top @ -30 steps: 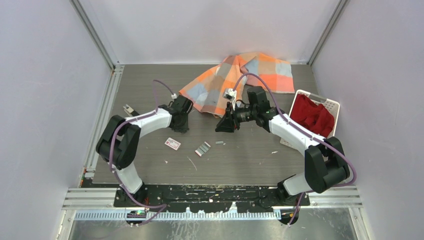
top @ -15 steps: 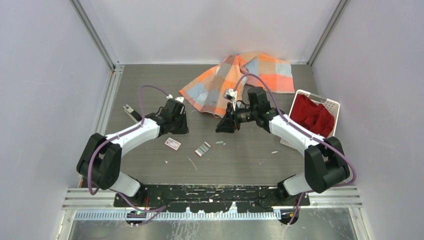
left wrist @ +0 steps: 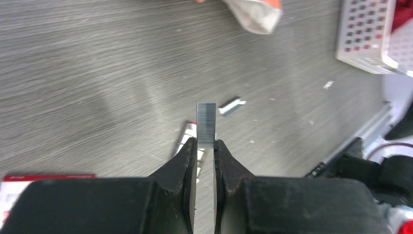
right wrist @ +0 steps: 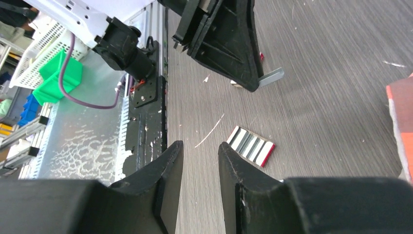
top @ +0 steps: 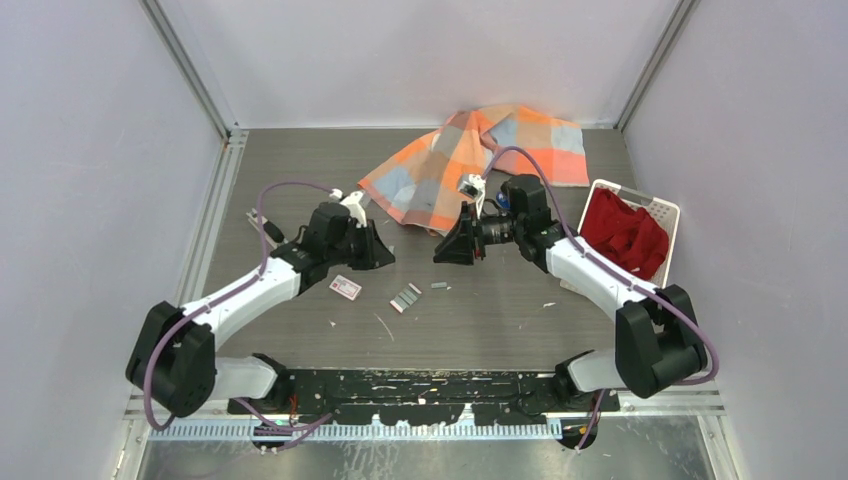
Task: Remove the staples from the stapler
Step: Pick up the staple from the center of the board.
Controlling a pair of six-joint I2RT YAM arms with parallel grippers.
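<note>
Pinching a short silver-grey strip of joined staples [left wrist: 206, 123] by its lower end, the left gripper [left wrist: 205, 145] has its black wedge-shaped fingers pressed onto the metal. The strip sticks out past the fingertips, flat and finely ribbed across its face, held over the grey wood-grain surface [left wrist: 97, 73].

Near the fingertips, a flat row of further staple strips [top: 405, 298] lies on the surface, silver bars side by side with a red edge. Just beside it is a single loose staple strip [top: 438, 286], and a small flat white-and-red packet [top: 345, 288] lies close to the left gripper.

The right gripper [right wrist: 199, 146] hangs opposite, its matte black fingers spread with nothing between them.

Behind both arms, a soft crumpled orange-and-blue checked cloth [top: 480, 165] covers the far part of the surface. At the right, a white perforated plastic basket [top: 665, 212] holds bunched red fabric [top: 625, 232]. Pale specks and a thin pale sliver [top: 383, 326] lie scattered near the strips.
</note>
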